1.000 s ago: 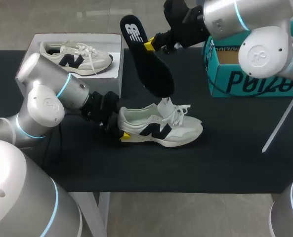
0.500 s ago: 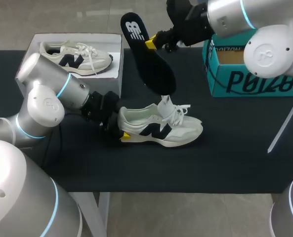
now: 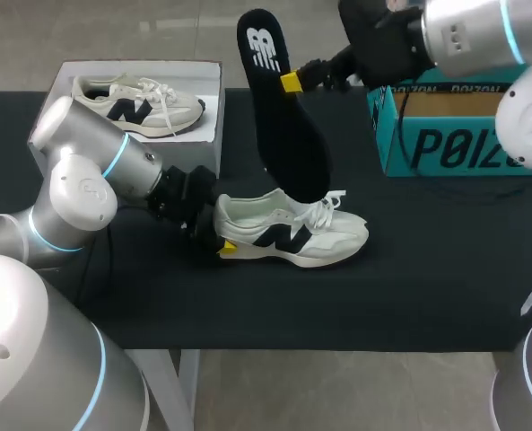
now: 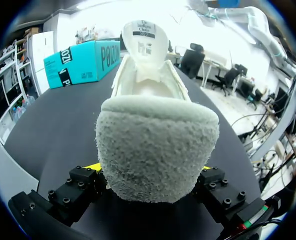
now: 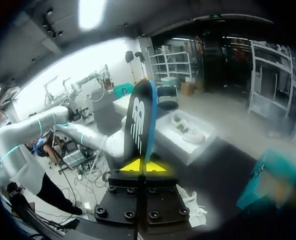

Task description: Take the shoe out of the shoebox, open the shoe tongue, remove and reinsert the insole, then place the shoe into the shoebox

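A white shoe with a dark side logo lies on the black table, toe to the right. My left gripper is shut on its heel; in the left wrist view the fuzzy grey heel fills the space between the fingers of this gripper, and the tongue stands up ahead. My right gripper is shut on the black insole, which hangs steeply in the air with its lower end over the shoe's tongue and laces. In the right wrist view the insole rises from the closed yellow tips of the right gripper.
An open white shoebox at the back left holds a second white shoe. A teal box stands at the back right, under my right arm.
My right arm has moved to the right and raised the insole, which now stands steeper with its lower end over the shoe's laces. The left arm and the shoe have kept still.
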You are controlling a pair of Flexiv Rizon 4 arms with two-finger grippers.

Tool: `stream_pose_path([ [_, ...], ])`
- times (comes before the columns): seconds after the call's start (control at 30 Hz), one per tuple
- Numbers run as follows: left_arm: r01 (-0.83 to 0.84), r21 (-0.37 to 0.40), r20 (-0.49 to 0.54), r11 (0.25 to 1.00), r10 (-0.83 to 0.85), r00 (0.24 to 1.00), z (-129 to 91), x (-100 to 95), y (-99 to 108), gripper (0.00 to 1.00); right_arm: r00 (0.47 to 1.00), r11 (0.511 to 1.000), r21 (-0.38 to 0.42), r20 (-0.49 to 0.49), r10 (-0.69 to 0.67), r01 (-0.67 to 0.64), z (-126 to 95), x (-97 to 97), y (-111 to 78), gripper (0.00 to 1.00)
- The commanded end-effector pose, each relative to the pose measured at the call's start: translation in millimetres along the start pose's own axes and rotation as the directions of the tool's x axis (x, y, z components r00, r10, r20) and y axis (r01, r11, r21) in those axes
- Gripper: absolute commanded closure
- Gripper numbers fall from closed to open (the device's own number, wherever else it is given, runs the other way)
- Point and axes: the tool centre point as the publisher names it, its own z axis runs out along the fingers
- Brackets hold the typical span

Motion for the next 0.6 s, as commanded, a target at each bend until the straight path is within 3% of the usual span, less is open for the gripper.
stream_pose_path([
  [0.03,0.0,0.0,0.0,1.0,0.0,1.0,2,-0.5,2,1.0,0.998,0.988,-0.144,-0.029,0.05,-0.054,-26,7.9,-14.5,1.0],
  [0.17,0.0,0.0,0.0,1.0,0.0,1.0,2,-0.5,2,1.0,0.996,0.978,-0.192,-0.049,0.074,-0.083,-42,20.0,-12.8,1.0],
  [0.6,0.0,0.0,0.0,1.0,0.0,1.0,2,-0.5,2,1.0,0.995,0.978,-0.185,0.003,0.096,-0.094,-87,53.8,-15.9,1.0],
])
